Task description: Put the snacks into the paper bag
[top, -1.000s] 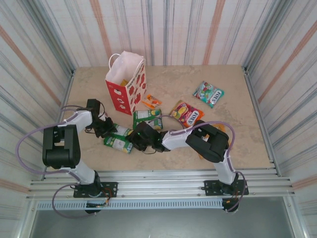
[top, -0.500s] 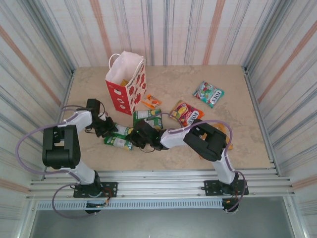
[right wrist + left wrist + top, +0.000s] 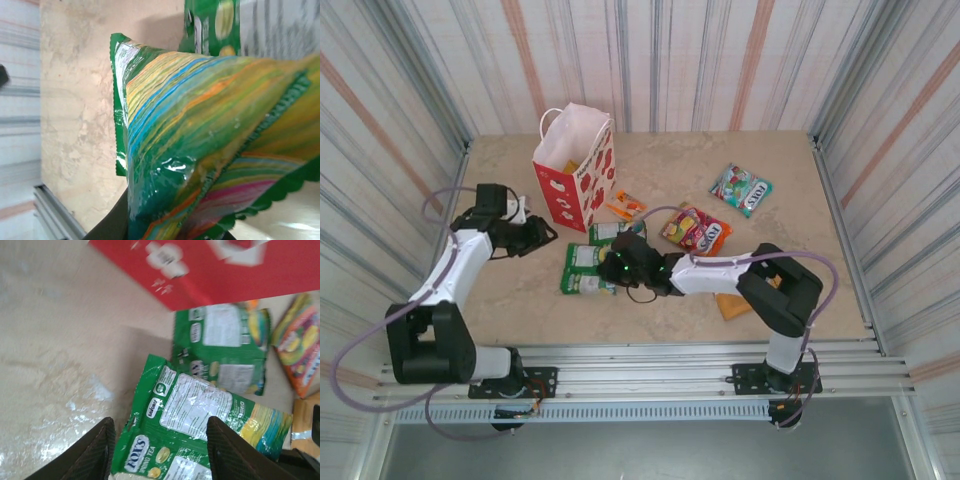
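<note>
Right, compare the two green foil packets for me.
The nearer green foil packet is pinched at one end in the right gripper's jaws; the farther green foil packet lies free. The farther one lies close by the red paper bag's base; the nearer one sits further off. Both are glossy, with white label panels showing.

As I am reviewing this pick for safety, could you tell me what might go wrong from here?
The right gripper pinches the glossy green packet by one edge, so it may slip out when lifted. The open left gripper hangs close beside the upright paper bag; a swing could tip it.
</note>
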`<state>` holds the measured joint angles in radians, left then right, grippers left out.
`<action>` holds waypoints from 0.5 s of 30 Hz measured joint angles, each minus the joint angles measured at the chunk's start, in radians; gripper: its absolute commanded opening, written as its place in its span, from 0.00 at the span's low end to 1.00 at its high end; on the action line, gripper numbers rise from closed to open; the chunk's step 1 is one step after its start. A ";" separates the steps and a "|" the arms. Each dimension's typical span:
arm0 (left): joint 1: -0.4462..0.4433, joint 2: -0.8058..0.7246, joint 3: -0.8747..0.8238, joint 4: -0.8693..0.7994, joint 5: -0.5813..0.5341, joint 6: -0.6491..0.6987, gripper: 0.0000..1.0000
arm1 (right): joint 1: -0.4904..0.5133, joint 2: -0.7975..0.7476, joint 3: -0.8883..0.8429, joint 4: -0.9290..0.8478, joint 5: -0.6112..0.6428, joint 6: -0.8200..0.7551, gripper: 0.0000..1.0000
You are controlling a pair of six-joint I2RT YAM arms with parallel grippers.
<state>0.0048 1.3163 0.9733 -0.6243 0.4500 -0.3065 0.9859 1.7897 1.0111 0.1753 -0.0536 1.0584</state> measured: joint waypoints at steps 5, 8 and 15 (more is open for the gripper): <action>-0.019 -0.134 0.028 0.002 0.032 0.143 0.55 | -0.055 -0.124 0.001 -0.105 -0.020 -0.272 0.13; -0.044 -0.198 0.035 0.003 0.068 0.261 0.55 | -0.090 -0.196 0.012 -0.192 -0.053 -0.444 0.13; -0.169 -0.254 0.050 -0.015 0.180 0.600 0.59 | -0.173 -0.300 0.075 -0.381 -0.211 -0.832 0.13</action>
<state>-0.1642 1.0626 1.0237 -0.6395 0.6304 0.2932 0.8131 1.4895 1.0859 -0.2062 -0.2646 0.2264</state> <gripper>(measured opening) 0.578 0.181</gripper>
